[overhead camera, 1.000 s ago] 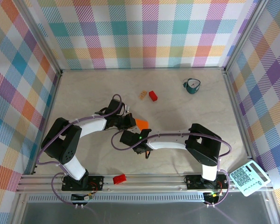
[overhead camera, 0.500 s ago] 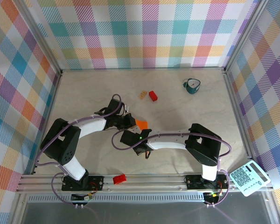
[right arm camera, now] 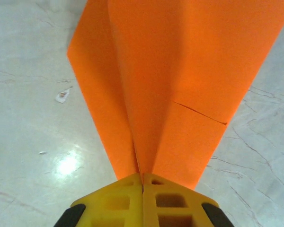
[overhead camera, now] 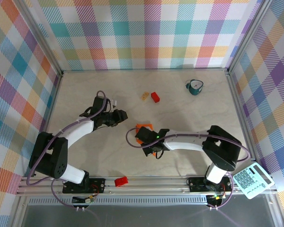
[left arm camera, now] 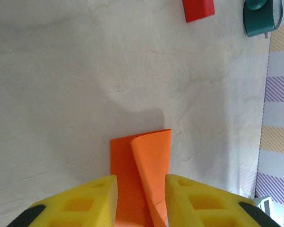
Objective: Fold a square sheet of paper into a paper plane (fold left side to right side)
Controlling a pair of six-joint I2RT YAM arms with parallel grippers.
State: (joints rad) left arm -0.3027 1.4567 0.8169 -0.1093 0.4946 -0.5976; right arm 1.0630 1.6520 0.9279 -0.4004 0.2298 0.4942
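Note:
The square sheet of paper is bright orange and folded into a narrow creased shape, lying mid-table. In the right wrist view the paper fans out from a centre crease, and my right gripper is shut on that crease at its near end. From above, the right gripper sits at the paper's near edge. My left gripper stands a little to the paper's left, apart from it. Its yellow fingers are open. Beyond them the paper shows one flap curling up.
A small red block and a tan block lie behind the paper, and a teal cup stands at the back right. A red piece rests on the front rail. A calculator lies off the table's right corner.
The left gripper opened, let go of the paper and drew back to the left. The right gripper shut on the paper's crease and shifted slightly right with it.

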